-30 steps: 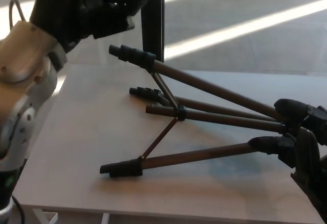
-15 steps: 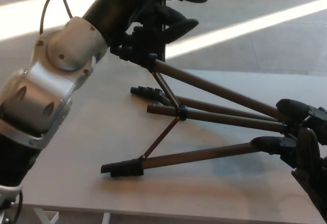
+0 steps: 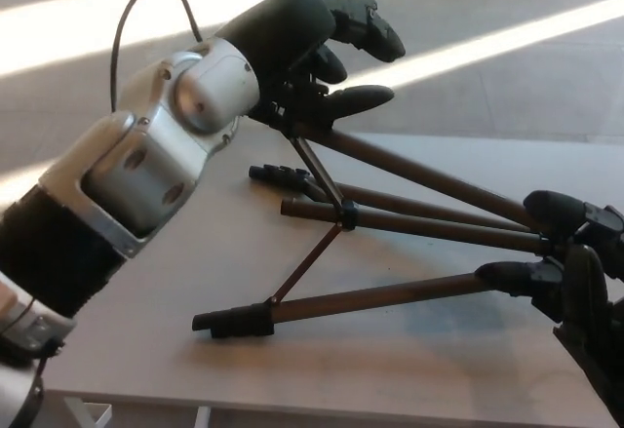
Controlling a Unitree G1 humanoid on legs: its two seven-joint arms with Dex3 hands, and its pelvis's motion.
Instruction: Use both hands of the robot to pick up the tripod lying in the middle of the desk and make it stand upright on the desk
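Tripod [image 3: 390,218] lies on its side on the desk [image 3: 195,262], legs fanned toward picture left, head end at the right edge. Nearest leg rests flat, foot on the desk; the far upper leg angles up off the surface.

Left hand [image 3: 327,53] sits over the raised foot end of that upper leg. Fingers spread, one above and one alongside the leg; no closed grasp visible, and the foot itself is hidden behind the hand.

Right hand [image 3: 570,272] is at the head end, fingers wrapped round the hub where the legs meet. Reads as gripping, though part of the hand is cut off by the frame.

Progress, by judgement: early. One end is secured, the other only approached. Left to do: close the left hand on the leg, lift, swing upright, set all feet down.
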